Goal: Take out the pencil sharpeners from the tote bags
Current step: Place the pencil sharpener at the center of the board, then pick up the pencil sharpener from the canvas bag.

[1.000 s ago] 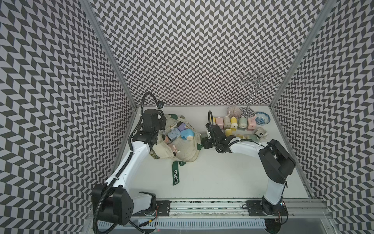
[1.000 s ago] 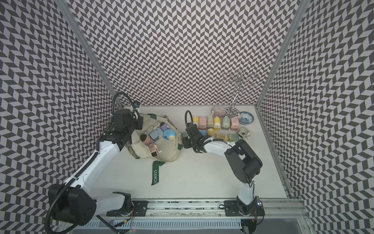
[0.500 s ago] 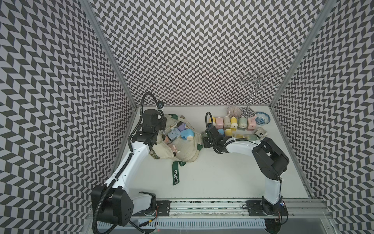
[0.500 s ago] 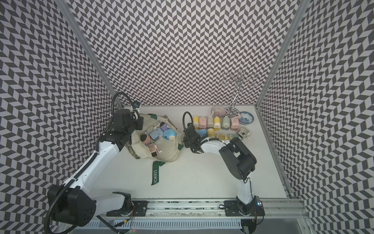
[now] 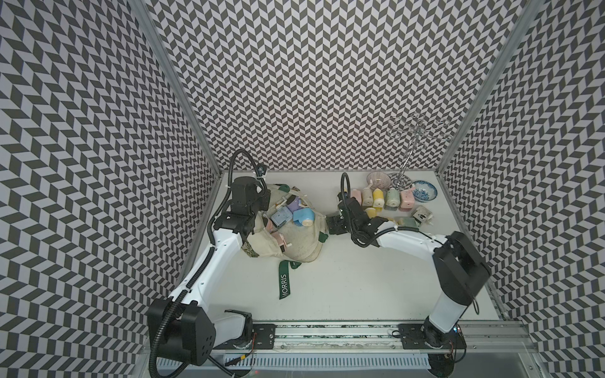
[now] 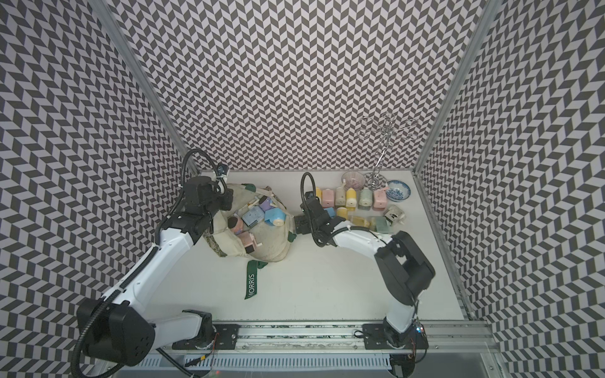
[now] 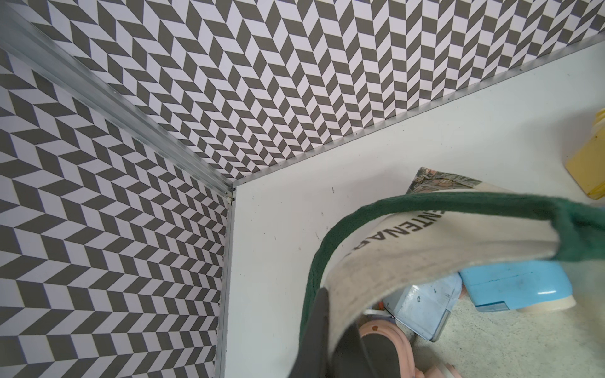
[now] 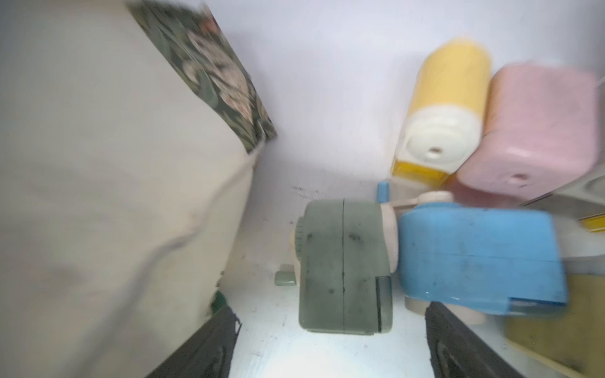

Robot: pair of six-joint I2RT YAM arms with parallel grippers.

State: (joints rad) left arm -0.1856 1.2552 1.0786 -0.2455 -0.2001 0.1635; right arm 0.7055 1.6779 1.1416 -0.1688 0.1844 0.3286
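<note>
Green pencil sharpener (image 8: 343,265) free between wide-apart jaws of right gripper (image 8: 332,311), view blurred; left gripper (image 7: 340,340), mostly cut off, pinches tote bag (image 7: 425,242) rim.

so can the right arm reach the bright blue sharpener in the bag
Probably yes: the bright blue sharpener lies uncovered in the open tote bag, with the right gripper open beside it.

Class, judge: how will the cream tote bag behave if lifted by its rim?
Probably floppy: the tote bag slumps in folds. Its green strap lies limp on the table, so it would likely trail. The sharpeners at its mouth may spill.
</note>
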